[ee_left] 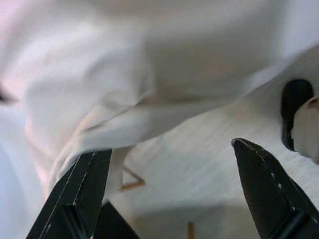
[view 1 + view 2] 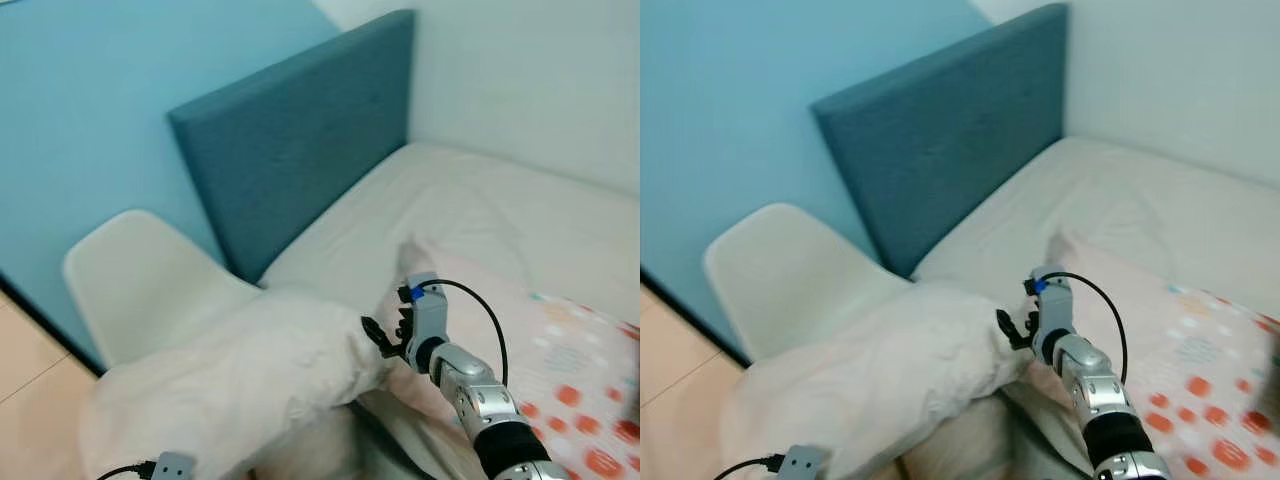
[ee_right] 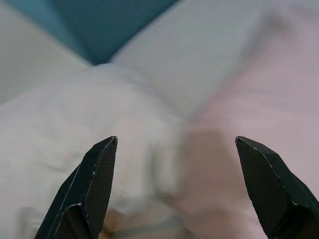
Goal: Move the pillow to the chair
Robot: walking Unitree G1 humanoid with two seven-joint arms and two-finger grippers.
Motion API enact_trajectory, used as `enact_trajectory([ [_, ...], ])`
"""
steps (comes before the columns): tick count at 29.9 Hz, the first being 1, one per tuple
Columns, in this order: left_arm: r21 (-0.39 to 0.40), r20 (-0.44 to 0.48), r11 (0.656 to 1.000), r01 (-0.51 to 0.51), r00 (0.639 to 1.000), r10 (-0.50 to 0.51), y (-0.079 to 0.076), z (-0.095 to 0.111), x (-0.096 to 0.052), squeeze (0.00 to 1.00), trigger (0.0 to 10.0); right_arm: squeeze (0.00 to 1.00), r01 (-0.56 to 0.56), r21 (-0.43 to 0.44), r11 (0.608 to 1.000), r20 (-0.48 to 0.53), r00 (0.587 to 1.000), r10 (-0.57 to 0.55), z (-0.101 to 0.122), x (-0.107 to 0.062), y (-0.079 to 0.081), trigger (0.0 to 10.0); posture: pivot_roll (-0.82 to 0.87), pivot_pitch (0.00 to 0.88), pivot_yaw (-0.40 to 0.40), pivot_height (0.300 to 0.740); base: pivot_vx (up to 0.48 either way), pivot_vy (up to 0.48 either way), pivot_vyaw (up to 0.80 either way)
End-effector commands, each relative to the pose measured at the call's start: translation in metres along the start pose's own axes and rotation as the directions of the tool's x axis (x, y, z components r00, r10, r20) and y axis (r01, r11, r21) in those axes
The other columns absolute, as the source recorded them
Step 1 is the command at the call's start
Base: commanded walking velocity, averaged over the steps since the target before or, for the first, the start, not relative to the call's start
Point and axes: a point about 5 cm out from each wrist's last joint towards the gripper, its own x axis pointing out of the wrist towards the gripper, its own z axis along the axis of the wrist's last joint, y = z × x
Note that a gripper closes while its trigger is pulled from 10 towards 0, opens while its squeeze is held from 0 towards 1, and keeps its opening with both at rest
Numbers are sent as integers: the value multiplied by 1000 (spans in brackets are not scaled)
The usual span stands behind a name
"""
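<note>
From the left eye view I see a room with a light blue wall point(image 2: 90, 110) on the left and a white wall point(image 2: 540, 70) behind the bed. The bed point(image 2: 480, 210) has a pale sheet and a dark teal headboard point(image 2: 300, 150) that stands tilted in the picture. A white chair point(image 2: 140, 275) is just beside the bed, against the blue wall, and a strip of light wooden floor point(image 2: 25, 400) shows at the lower left. The white pillow point(image 2: 240, 380) lies over the chair's seat and front edge, reaching to the side of the bed. A pillow with orange dots point(image 2: 580, 390) lies on the bed at the right. My right gripper point(image 2: 385, 335) is above the pillow's right end, on its silver arm with a black cable.

The right eye view gives the same scene; here the right gripper point(image 2: 1015, 328) is above the pillow's end, and its black fingers look small and partly hidden.

In the left wrist view the left gripper point(image 1: 169, 174) has its fingers spread wide apart, holding nothing. The pillow's cloth point(image 1: 99, 89) hangs above them, with the wooden floor beyond and something dark at the edge that I cannot identify.

In the right wrist view the right gripper point(image 3: 174, 169) is also spread wide, released, with the pillow point(image 3: 65, 129) before it and the pinkish pillow point(image 3: 259, 94) on the other side.
</note>
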Motion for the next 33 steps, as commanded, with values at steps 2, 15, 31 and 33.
enact_trajectory([
  [2,10,-6,1000,-10,1000,11,4,-1,1,0,10000,0,23,2,1000,-8,1000,-23,-3,2,-1,10000,-221,124,99,740,-279,0,-722],
  [15,4,17,1000,-11,1000,11,4,7,2,0,10000,0,104,14,994,-8,995,-104,-4,1,-12,10000,-222,127,103,740,-280,0,-720],
  [31,26,41,1000,13,999,-14,2,10,2,0,10000,0,-86,-120,989,276,954,117,45,-2,18,10000,-230,128,104,740,-148,0,-494],
  [33,26,41,1000,13,999,-14,2,10,2,0,10000,0,-86,-120,989,276,954,117,45,-2,18,10000,-230,128,104,740,0,0,0],
])
